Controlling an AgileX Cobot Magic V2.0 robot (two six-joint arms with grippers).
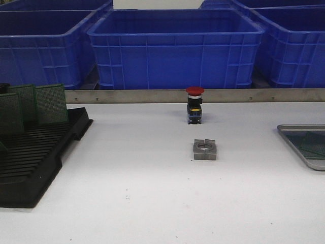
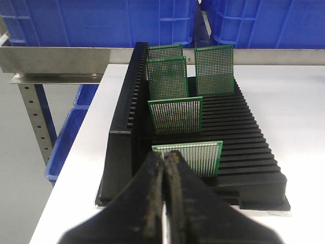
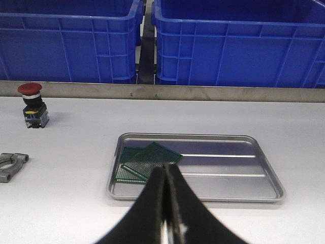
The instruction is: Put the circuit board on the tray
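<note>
Several green perforated circuit boards [image 2: 175,115] stand upright in the black slotted rack [image 2: 254,152] at the table's left [image 1: 35,152]. My left gripper [image 2: 163,161] is shut and empty, its tips just in front of the nearest board [image 2: 200,156], apart from it. The silver-grey metal tray [image 3: 228,175] lies at the table's right edge [image 1: 299,127]. Overlapping green boards [image 3: 143,161] lie flat in its left part. My right gripper [image 3: 165,169] is shut and empty, held high and back in front of the tray, pointing nearly level towards it. Neither gripper shows in the front view.
A red-capped push button [image 1: 194,104] stands mid-table at the back, with a grey metal clamp block [image 1: 204,149] in front of it. Big blue crates [image 1: 175,48] line the back behind a metal rail [image 1: 152,95]. The table's left edge drops off beside the rack [image 2: 66,178].
</note>
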